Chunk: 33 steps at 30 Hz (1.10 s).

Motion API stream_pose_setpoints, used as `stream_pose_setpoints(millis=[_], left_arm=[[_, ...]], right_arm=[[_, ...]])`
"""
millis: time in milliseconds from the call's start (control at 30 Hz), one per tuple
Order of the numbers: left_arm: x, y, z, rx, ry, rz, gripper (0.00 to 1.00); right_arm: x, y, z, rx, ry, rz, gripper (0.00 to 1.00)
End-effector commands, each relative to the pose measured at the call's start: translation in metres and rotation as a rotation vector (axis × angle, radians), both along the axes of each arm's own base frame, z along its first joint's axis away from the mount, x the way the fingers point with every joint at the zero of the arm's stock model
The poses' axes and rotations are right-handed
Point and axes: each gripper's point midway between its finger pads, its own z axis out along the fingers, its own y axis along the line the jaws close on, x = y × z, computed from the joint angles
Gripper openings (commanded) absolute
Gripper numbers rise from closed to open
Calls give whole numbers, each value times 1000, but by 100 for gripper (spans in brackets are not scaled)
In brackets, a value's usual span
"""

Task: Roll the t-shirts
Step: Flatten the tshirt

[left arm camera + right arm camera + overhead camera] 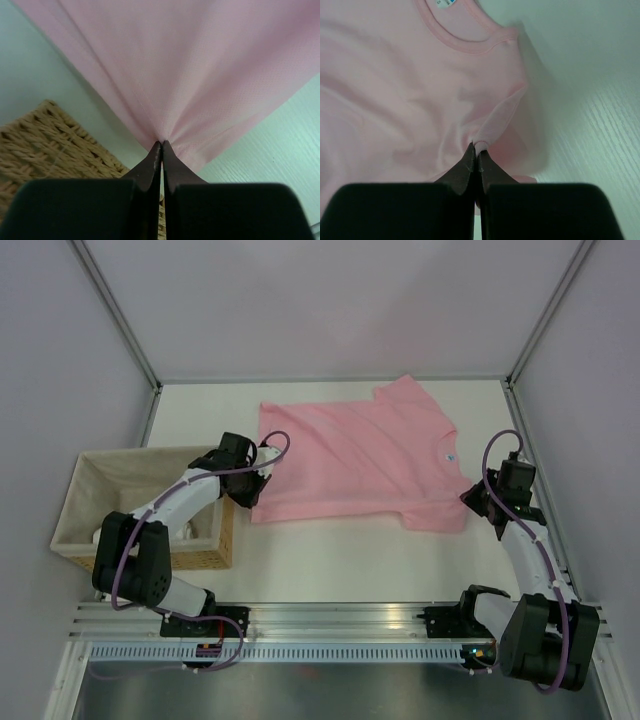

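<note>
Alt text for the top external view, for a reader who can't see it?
A light-pink t-shirt lies spread flat on a white table, its collar toward the right. The left gripper is shut on its hem edge and the right gripper on fabric by the near sleeve. A wicker basket stands left of the shirt.

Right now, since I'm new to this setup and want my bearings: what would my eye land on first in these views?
A light-pink t-shirt lies spread across the middle of the white table. Both grippers are pinched shut on it. The left gripper holds its edge beside the wicker basket at the left, and the right gripper holds a fold of fabric by a sleeve on the right.
</note>
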Motion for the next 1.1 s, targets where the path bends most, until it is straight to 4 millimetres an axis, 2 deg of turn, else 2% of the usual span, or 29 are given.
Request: stream_pose_setpoints(millis=[0, 67, 167, 267, 400, 500, 733, 900, 1067], left_arm=[[-24, -6, -16, -38, 95, -85, 6], [-34, -9, -28, -55, 161, -93, 8], [-35, -11, -38, -59, 196, -88, 9], [-32, -12, -43, -61, 204, -78, 12], [-29, -13, -46, -63, 209, -62, 24], [-26, -16, -42, -77, 193, -64, 28], [-25, -23, -35, -109, 180, -74, 27], [-19, -19, -33, -88, 143, -71, 10], [-15, -17, -22, -87, 95, -68, 12]], right_arm=[[-1, 1, 1, 14, -23, -5, 0], [-1, 2, -2, 18, -20, -4, 0], [-3, 3, -5, 25, -18, -3, 0], [-2, 4, -5, 32, -19, -5, 0], [-3, 3, -4, 22, -24, -4, 0], [-3, 3, -5, 18, -20, -4, 0], [-3, 2, -4, 17, -22, -7, 0], [-3, 2, -4, 16, -23, -5, 0], [-3, 1, -2, 8, -25, -7, 0]])
